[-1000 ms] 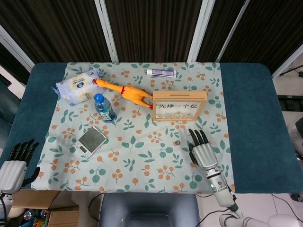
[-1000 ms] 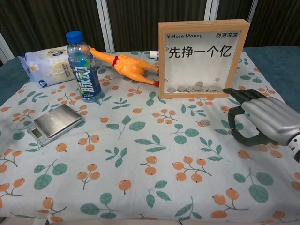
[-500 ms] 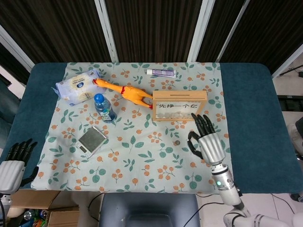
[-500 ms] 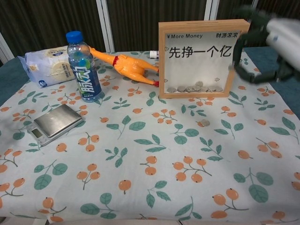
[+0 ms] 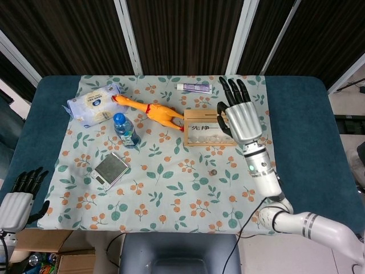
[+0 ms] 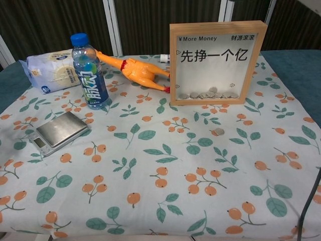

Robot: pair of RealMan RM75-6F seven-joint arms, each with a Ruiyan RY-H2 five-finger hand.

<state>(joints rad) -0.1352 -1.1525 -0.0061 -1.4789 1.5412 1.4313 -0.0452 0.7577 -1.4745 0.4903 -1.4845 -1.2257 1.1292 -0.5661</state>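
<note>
Since a second ago the right hand (image 5: 240, 117) has risen from the cloth's right side and now hangs over the wooden coin frame (image 6: 216, 62), black fingers partly closed. At far left the left hand (image 5: 20, 200) rests open off the table corner. Between them lie a flat steel scale (image 5: 112, 169), a ribbed plastic bottle (image 5: 125, 131) and a rubber chicken (image 5: 149, 111). One small round coin (image 6: 218, 131) lies on the printed cloth (image 6: 150, 175), just before the frame.

The right hand (image 5: 239, 114) covers the right part of the money box (image 5: 202, 130) in the head view, so its words are cut short there. The chest view does not show this hand at all. The left hand (image 5: 20, 197) sits at the picture's edge, its arm cut off. The coin (image 5: 213, 171) is too small to tell which kind.
</note>
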